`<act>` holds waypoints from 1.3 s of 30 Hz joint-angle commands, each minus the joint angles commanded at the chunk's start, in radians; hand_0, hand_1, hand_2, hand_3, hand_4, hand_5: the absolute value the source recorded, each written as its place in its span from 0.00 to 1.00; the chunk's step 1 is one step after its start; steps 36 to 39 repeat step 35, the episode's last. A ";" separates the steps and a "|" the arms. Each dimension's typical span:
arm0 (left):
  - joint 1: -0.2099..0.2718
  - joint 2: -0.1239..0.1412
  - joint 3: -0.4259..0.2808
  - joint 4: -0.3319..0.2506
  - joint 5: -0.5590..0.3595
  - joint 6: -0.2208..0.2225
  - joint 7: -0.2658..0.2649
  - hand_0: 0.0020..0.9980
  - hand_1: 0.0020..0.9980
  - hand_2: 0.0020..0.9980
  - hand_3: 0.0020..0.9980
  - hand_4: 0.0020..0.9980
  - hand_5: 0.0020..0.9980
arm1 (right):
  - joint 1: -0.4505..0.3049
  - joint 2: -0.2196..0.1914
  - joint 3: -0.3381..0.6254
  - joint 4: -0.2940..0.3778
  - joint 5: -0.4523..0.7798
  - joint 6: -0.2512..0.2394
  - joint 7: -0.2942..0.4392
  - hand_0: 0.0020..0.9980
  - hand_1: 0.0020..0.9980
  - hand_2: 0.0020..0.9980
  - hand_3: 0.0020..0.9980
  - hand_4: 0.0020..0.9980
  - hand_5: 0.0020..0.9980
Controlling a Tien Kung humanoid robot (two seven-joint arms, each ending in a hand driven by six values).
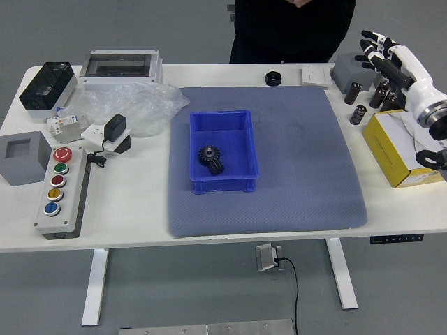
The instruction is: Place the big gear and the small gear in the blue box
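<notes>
My right hand [387,59] is over the back right corner of the table, its fingers spread and holding nothing. The blue box [249,171] stands on the grey-blue mat, left of its middle. Inside it, near the left wall, lies a dark toothed gear [209,153] against a smaller ribbed dark gear part [216,167]. The left arm is out of view.
A person [290,31] in black stands behind the table. A round black part [273,79] is at the back edge. Dark cylinders [353,93], a grey block [349,70] and a yellow carton [391,157] stand right; a button panel [61,195] stands left.
</notes>
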 joint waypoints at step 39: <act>-0.004 0.003 -0.015 0.000 0.011 0.002 0.001 0.81 0.81 0.78 0.72 0.47 0.17 | -0.081 -0.055 0.073 0.035 0.177 0.025 0.000 0.88 0.81 0.88 0.87 0.56 0.73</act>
